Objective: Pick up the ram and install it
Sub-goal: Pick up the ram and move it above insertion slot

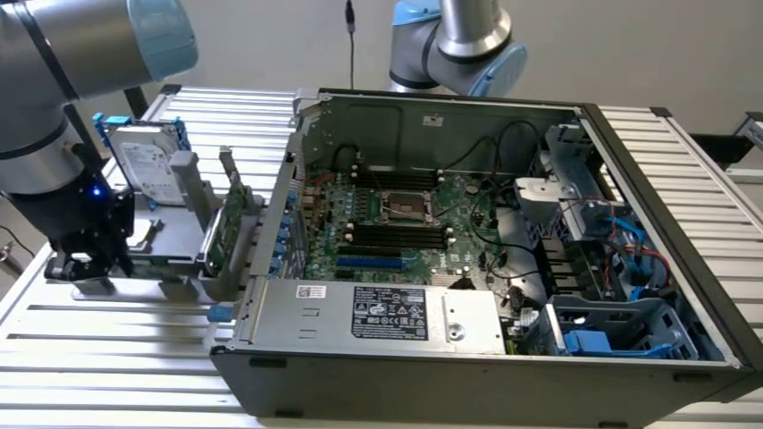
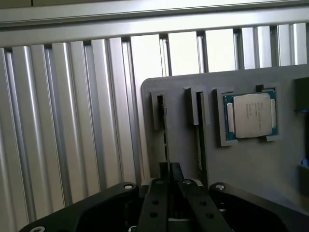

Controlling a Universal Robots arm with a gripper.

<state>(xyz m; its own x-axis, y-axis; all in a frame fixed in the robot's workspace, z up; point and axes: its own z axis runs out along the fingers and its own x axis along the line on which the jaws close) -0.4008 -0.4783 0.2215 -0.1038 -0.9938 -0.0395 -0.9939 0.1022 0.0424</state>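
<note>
Over the gray holder (image 2: 251,164), beside the computer case (image 1: 477,357), the tool (image 2: 171,182) pinches the ram (image 2: 166,145) on edge just above its slot (light, stiff, probably fragile; best gripped by its long edge).

Soft, even white light. In the wrist view the ribbed aluminium table (image 2: 63,121) glares pale, the black gripper (image 2: 169,182) and the ram (image 2: 166,140) dark against it; the gray holder lies shaded.

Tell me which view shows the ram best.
The wrist view: the ram hangs edge-on just above a slot of the holder, its middle gripped by the hand. In the exterior view the hand hides part of it, at the holder on that view's left.
</note>
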